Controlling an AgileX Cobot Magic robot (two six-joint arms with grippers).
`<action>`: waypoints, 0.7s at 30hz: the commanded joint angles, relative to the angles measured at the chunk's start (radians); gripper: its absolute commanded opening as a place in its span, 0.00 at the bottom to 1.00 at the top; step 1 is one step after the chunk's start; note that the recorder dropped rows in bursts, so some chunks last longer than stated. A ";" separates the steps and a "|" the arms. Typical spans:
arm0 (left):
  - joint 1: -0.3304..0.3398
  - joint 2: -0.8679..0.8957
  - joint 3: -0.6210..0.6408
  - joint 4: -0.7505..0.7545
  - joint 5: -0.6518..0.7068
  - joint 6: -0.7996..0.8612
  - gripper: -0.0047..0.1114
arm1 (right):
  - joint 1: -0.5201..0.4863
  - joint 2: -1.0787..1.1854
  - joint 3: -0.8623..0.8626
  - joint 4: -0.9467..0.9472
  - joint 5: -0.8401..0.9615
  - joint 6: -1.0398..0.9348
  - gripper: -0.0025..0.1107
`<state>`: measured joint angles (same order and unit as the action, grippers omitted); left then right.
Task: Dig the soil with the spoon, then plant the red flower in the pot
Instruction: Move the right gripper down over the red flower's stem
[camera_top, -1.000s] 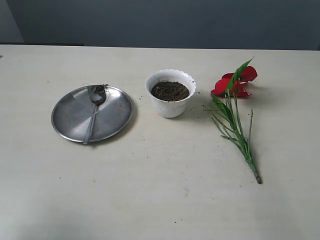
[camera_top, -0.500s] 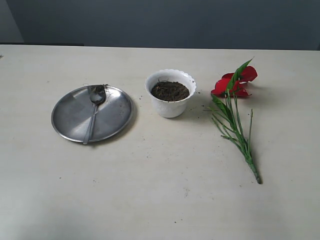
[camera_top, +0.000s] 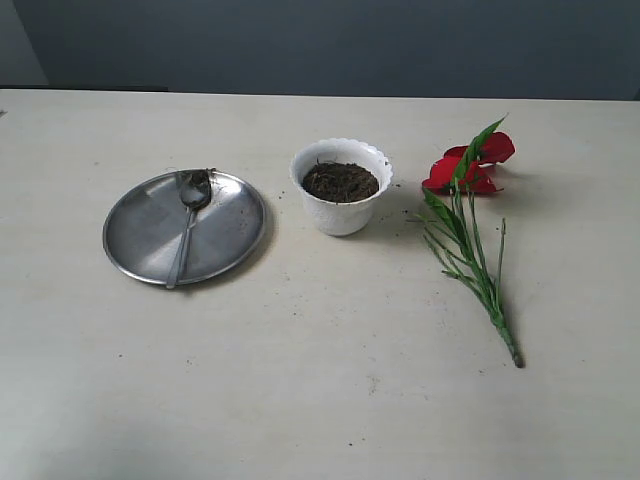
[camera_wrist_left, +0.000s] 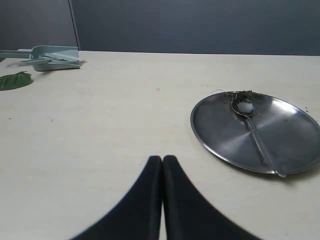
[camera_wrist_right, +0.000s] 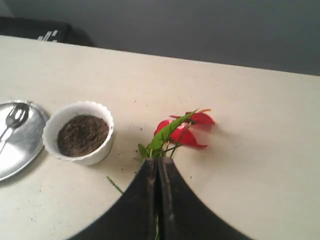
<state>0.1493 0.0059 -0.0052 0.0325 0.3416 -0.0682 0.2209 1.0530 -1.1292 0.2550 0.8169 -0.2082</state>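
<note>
Desk (camera_top: 330, 380), read from its left edge to its right. Left gripper (camera_wrist_left: 162, 160): fingers pressed together, nothing between them, low over bare desk. Steel plate (camera_top: 140, 230) sits on the left part of the desk, and the spoon (camera_top: 186, 228) lies on it. The bowl points to the far edge with a few soil fibres on it; the handle runs toward the near edge and ends over the plate's rim. From the left gripper the spoon is ahead and off to one side, well apart. The left arm is judged the nearer, so the approach must cross the handle's long axis. Centre: pot (camera_top: 340, 215) upright, soil (camera_top: 340, 182) undisturbed, level below the rim. Right of the pot, apart from it: red flower (camera_top: 474, 240) flat on the desk, bloom toward the far edge, stem end toward the near edge. Right gripper (camera_wrist_right: 158, 162): fingers together, empty, with the bloom just ahead of its tips.
</note>
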 joint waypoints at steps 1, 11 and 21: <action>-0.004 -0.006 0.005 -0.006 -0.006 0.001 0.04 | 0.002 0.057 -0.008 0.042 0.022 -0.052 0.02; -0.004 -0.006 0.005 -0.006 -0.006 0.001 0.04 | 0.002 0.180 -0.009 0.042 0.116 -0.079 0.12; -0.004 -0.006 0.005 -0.006 -0.006 0.001 0.04 | 0.024 0.263 -0.009 0.042 0.155 -0.114 0.42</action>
<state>0.1493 0.0059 -0.0052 0.0325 0.3416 -0.0682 0.2268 1.2953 -1.1298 0.2958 0.9605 -0.2844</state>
